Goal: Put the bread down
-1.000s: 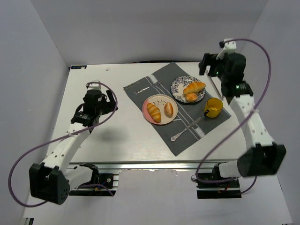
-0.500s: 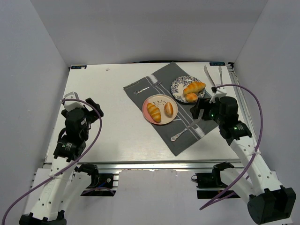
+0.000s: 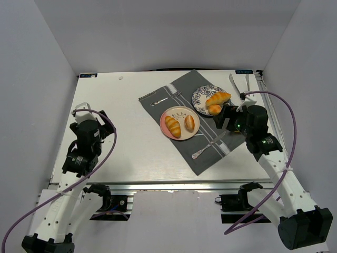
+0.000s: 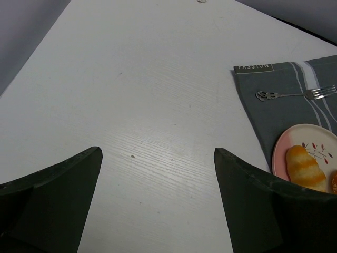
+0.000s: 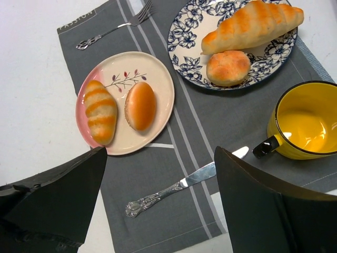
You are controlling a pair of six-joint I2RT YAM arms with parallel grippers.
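Observation:
Two breads lie on the pink plate point(image 3: 179, 112): a striped loaf point(image 5: 100, 112) and a smooth oval roll point(image 5: 140, 105). On the blue floral plate point(image 5: 185, 37) rest a long striped bread point(image 5: 253, 23) and a small round bun point(image 5: 227, 67). My right gripper point(image 5: 160, 155) hovers open above the grey placemat point(image 5: 158, 221), between the pink plate and the yellow cup point(image 5: 305, 126), with nothing between its fingers. My left gripper point(image 4: 158, 158) is open over bare white table, left of the placemat. The pink plate point(image 4: 316, 136) and striped loaf point(image 4: 306, 167) show at its right edge.
A silver knife point(image 5: 184, 183) lies on the placemat under my right gripper, and a fork point(image 5: 113, 30) lies at its far edge. In the top view my right arm hides the cup. Two metal utensils point(image 3: 238, 84) lie at the table's back right corner.
A second ago both arms reached out over the table. They have drawn back toward the near edge. In the last half second my right gripper edged toward the blue plate.

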